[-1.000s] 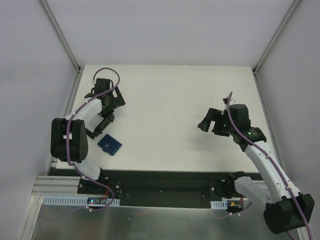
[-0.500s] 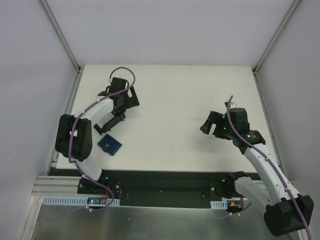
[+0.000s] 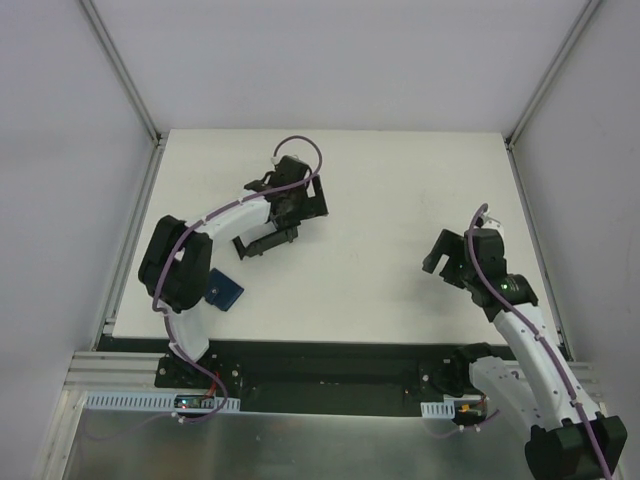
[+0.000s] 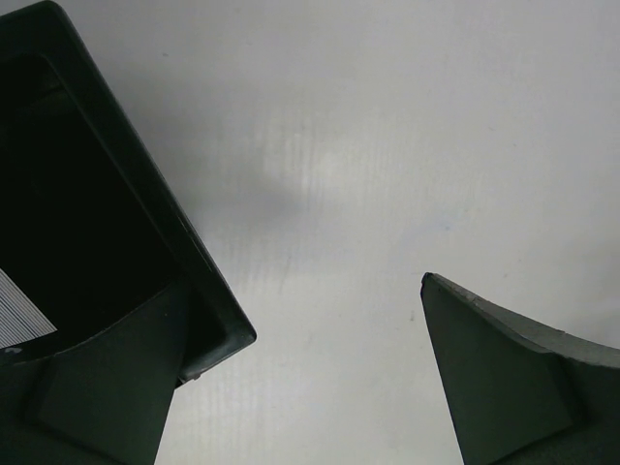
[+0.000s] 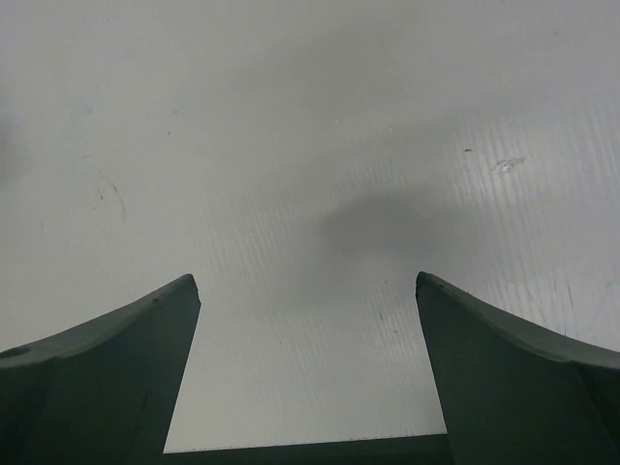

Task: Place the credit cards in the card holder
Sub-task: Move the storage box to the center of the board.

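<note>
The card holder (image 3: 224,291), a small dark blue wallet, lies near the table's front left edge, partly under my left arm's elbow. No credit cards show in any view. My left gripper (image 3: 285,222) (image 4: 303,286) hangs open over the middle of the table, well to the right of the wallet, with bare table between its fingers. A black open-sided box frame (image 3: 265,241) (image 4: 87,203) sits against its left finger, and a pale striped patch shows inside it. My right gripper (image 3: 441,262) (image 5: 305,281) is open over bare table at the right.
The table's front edge (image 3: 330,340) and the black base rail lie below the arms. Metal posts (image 3: 155,135) and grey walls close in the back and sides.
My left arm has swung right from the left edge toward the table's middle, and the black box frame came along with it. My right gripper drew back to the right. The wallet stayed put.
</note>
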